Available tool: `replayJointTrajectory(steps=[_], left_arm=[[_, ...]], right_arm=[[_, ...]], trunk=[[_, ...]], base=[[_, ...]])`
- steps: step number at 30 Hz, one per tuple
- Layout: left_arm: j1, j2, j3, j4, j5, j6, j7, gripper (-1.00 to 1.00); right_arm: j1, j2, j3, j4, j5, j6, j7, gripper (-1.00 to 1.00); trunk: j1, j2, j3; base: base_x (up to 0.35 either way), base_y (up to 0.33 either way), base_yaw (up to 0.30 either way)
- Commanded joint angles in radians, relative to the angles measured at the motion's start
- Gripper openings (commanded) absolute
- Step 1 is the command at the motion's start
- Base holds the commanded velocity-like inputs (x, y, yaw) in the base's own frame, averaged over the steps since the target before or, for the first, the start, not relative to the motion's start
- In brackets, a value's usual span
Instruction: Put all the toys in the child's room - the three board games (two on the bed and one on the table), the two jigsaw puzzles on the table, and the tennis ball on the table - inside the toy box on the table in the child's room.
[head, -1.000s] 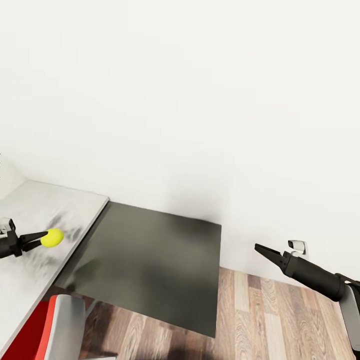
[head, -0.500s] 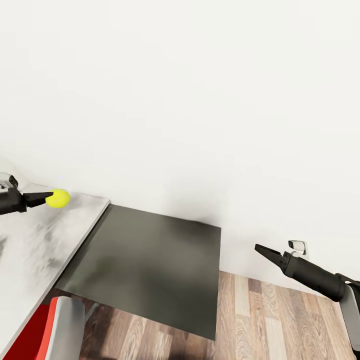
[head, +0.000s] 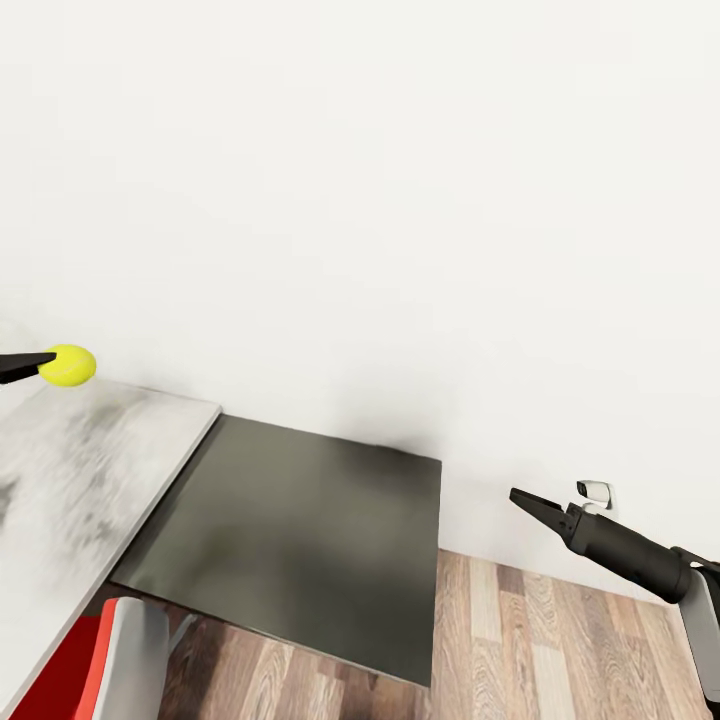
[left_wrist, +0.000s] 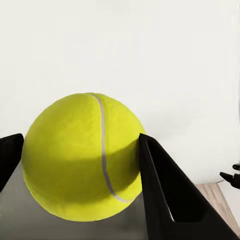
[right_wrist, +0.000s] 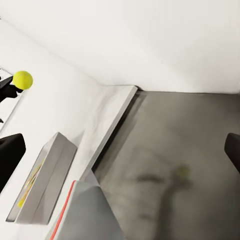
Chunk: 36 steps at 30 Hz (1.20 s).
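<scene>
Since one second ago, the left gripper (head: 38, 364) has carried the fuzzy yellow-green tennis ball (head: 68, 365) up off the bench and toward 9 o'clock in the head view; the ball now hangs clear above the pale grey slab top of the bench (head: 80, 470), near the white wall (head: 400, 200). The right gripper (head: 520, 498) has not shifted.

In the left wrist view the jaws are clamped on the ball (left_wrist: 82, 157), one black finger (left_wrist: 170, 195) pressed to each side across its widest part. The right jaws are open, holding nothing, out over the wood-plank floor (head: 560, 650) at about 4 o'clock.

We judge the step in hand to be the carry to the toy box. A grey open-topped rectangular container (right_wrist: 42, 175) stands on the bench in the right wrist view; we take it for the toy box, though its inside cannot be made out.

Procedure for a clean carry:
- We hold the clamp force constant. A ball held at two contacts can squirt out if the squeeze changes.
- We keep the ball above the container's rim height until it is over the opening.
- We move slowly and avoid sudden wrist rotation.
- We lower into the opening before releasing, since a dropped ball will bounce and roll.
- We leave the right arm parked away from the dark grey lower side section (head: 300, 530).
</scene>
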Motion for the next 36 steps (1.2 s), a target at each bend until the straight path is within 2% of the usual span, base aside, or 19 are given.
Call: replayJointTrajectory(steps=[1,6,15,31,36], left_arm=[[-0.001,0.002,0.009,0.0,0.001,0.009,-0.006,-1.0],[0.0,0.004,0.026,0.0,0.002,0.01,-0.006,-1.0],[0.0,0.004,0.027,0.0,0.002,0.01,-0.006,-1.0],[0.0,0.005,0.03,-0.005,0.003,0.01,-0.006,-1.0],[0.0,0.006,0.03,-0.005,0.003,0.01,-0.006,-1.0]], right_arm=[[-0.001,0.0,0.0,0.0,-0.002,0.006,0.001,1.0],[-0.001,0.0,-0.001,0.0,-0.003,0.007,0.0,1.0],[-0.001,0.0,-0.001,0.0,-0.004,0.006,-0.004,1.0],[0.0,0.0,-0.002,-0.003,-0.011,-0.018,0.002,1.0],[0.015,0.0,-0.005,-0.01,-0.014,-0.051,0.041,1.0]], trunk=[[0.001,-0.002,0.0],[0.001,-0.002,0.003],[0.001,-0.002,0.005],[0.001,-0.002,0.024],[0.001,-0.002,0.031]], base=[[0.0,0.0,0.057],[0.0,0.0,0.044],[-0.024,-0.005,0.023],[-0.072,-0.123,0.18],[-0.001,-0.014,0.191]])
